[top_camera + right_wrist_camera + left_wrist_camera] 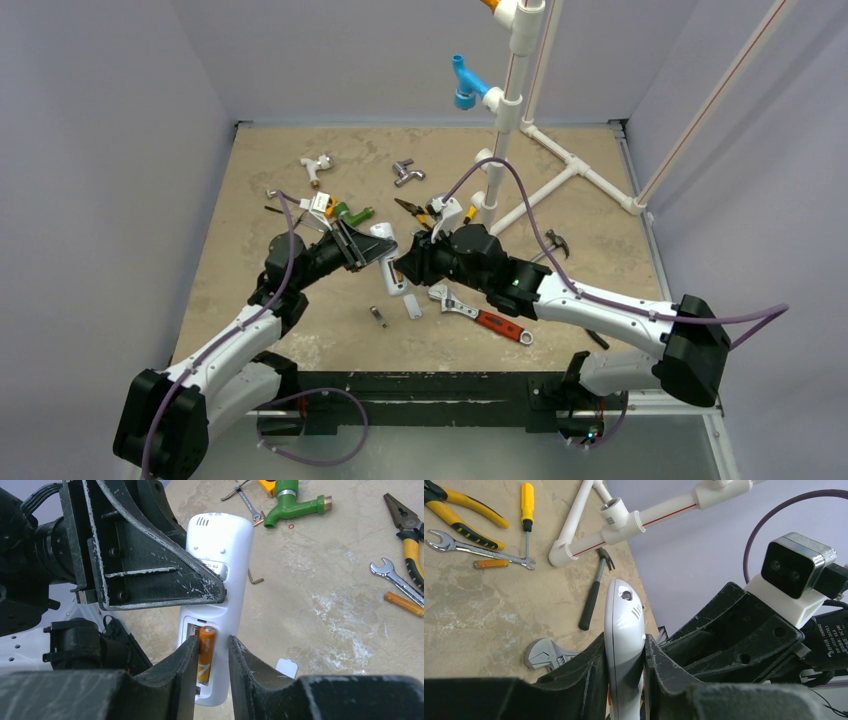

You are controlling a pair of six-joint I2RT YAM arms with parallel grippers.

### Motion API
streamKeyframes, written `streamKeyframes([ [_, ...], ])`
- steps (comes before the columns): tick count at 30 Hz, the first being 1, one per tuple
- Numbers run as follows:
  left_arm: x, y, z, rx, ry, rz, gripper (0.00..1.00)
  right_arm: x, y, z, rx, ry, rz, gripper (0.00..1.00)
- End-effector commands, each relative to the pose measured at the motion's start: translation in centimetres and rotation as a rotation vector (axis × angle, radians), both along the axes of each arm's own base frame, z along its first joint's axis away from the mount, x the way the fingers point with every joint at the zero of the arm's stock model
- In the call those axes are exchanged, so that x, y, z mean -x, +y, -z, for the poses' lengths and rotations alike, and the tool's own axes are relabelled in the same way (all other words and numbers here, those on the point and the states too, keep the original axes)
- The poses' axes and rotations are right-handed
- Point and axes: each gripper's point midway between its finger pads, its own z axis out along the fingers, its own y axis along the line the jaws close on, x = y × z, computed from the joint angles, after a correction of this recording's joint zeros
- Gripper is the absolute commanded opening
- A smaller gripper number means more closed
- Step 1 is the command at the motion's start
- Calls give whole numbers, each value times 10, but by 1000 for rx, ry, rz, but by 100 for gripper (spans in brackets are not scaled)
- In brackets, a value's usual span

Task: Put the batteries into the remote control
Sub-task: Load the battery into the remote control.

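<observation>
One battery [206, 652] lying lengthwise inside remote control [220, 545].

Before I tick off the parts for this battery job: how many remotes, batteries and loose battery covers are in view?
Remote: 1
Batteries: 2, one in the remote's open back, one loose on the table
Loose battery cover: 1
Total: 4

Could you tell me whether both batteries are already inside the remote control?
No, one battery sits in the remote control's open compartment, while the other battery lies on the table.
</observation>
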Motion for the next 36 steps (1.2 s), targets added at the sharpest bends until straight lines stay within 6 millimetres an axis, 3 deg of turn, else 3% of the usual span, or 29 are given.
streamKeyframes([
  [1,-5,-1,-30,25,-102,-1,0,-3,11,-27,-66,-24,-11,26],
  [10,-7,-3,-28,26,-98,2,0,-2,12,-27,-68,-34,-24,20],
  [23,-7,-3,-27,24,-94,3,0,0,18,-27,-70,-41,-56,21],
  [36,-6,-3,-28,26,-94,7,0,-2,8,-24,-27,-64,-36,18],
])
